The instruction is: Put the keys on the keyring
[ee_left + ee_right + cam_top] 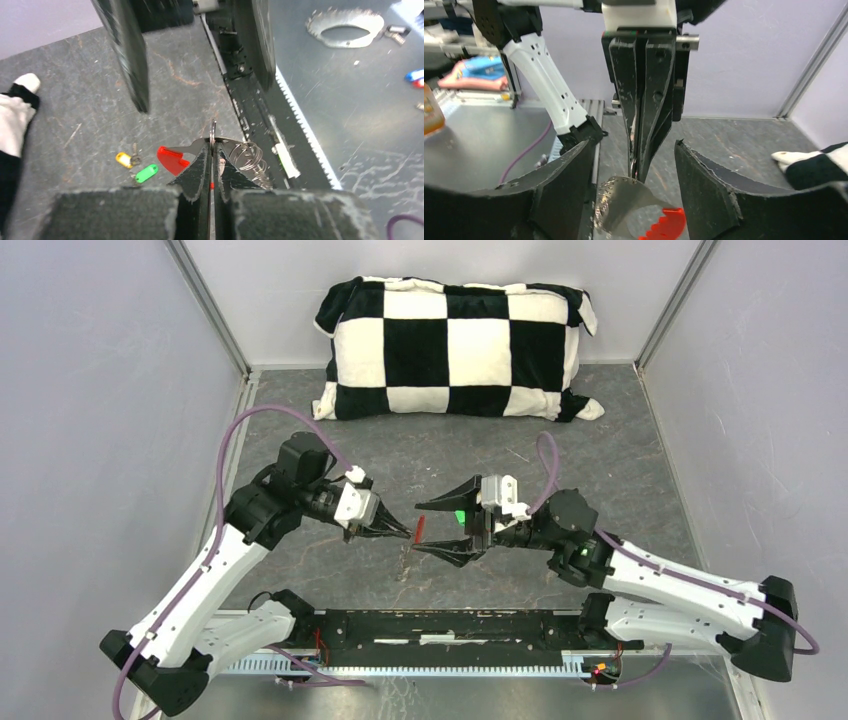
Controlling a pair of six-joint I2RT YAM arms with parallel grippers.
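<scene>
- Robotics lab test cell: pale lilac panel walls (90,390) framed by aluminium corner posts (210,310) enclose a dark grey mottled surface (600,430).
- White-and-black robot arms (200,580) are bolted to a black base rail (450,625).

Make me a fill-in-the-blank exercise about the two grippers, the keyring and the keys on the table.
1. The left gripper grips the keyring with its jaws ____.
2. The right gripper has its jaws ____.
3. The tag attached to the keyring is ____.
4. The yellow key lies on the table beside a key whose head is ____.
Missing words: shut; open; red; green.
</scene>
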